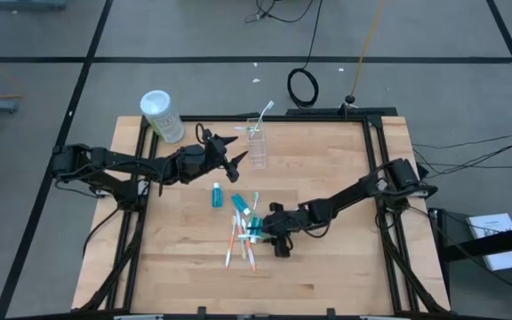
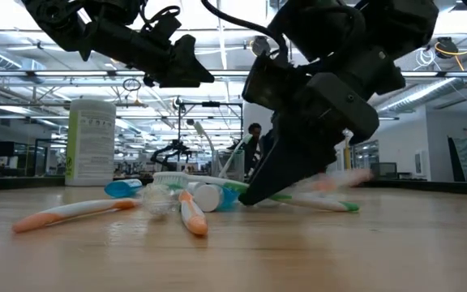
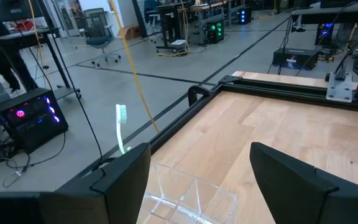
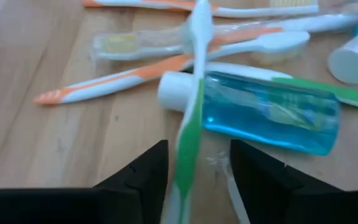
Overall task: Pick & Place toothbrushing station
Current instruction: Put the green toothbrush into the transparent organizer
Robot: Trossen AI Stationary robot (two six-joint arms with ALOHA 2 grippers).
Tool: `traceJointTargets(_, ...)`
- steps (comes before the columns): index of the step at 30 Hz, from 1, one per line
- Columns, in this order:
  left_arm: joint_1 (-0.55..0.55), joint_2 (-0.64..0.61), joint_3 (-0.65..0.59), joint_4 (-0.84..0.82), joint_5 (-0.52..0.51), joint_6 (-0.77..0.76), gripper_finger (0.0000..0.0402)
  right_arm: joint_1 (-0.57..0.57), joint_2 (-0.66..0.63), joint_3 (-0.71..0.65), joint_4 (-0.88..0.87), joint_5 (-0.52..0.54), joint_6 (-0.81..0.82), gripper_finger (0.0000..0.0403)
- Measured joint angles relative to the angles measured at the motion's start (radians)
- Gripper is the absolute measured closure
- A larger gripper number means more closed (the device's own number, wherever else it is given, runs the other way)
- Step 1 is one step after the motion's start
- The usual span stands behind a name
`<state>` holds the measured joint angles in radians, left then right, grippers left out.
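A clear plastic cup (image 1: 258, 149) stands at the table's far middle with one white-and-green toothbrush (image 1: 263, 116) leaning in it; both also show in the left wrist view (image 3: 180, 194) (image 3: 122, 118). My left gripper (image 1: 232, 158) hangs open just left of the cup. Several toothbrushes (image 1: 238, 244) and blue mouthwash bottles (image 1: 216, 196) lie mid-table. My right gripper (image 1: 260, 233) is down in that pile, its fingers closing around a green-and-white toothbrush (image 4: 190, 134). My right gripper is about to grip the green-and-white toothbrush by its handle (image 4: 182, 177), between its two fingers, which slant down from the table's right side. The brush runs along the fingers, away from them. It lies over a blue bottle's white cap (image 4: 176, 90). The picture's lower edge hides the handle's end.
A white canister with green print (image 1: 162, 116) stands at the table's far left corner. Orange-accented brushes (image 2: 71, 212) and a blue bottle (image 4: 269, 112) lie close around my right gripper. A black frame rail (image 1: 376, 178) borders the table's right side.
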<state>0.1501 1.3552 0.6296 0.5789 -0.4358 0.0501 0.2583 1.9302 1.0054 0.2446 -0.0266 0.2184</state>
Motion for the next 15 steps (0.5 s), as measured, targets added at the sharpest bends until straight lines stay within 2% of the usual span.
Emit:
traceJointTargets(5,0.000,0.000,0.000,0.000,0.000,-0.003,0.0117,0.002,0.030,0.003,0.007,0.006,0.001,0.0273)
traceJointTargets(12,0.000,0.000,0.000,-0.001,0.000,-0.003,0.0117,0.004,-0.011,0.000,-0.049,-0.001,-0.019,0.0386)
traceJointTargets(15,-0.001,0.000,0.000,0.000,0.000,-0.003,0.0117,0.011,-0.044,-0.004,-0.088,0.004,-0.030,0.0388)
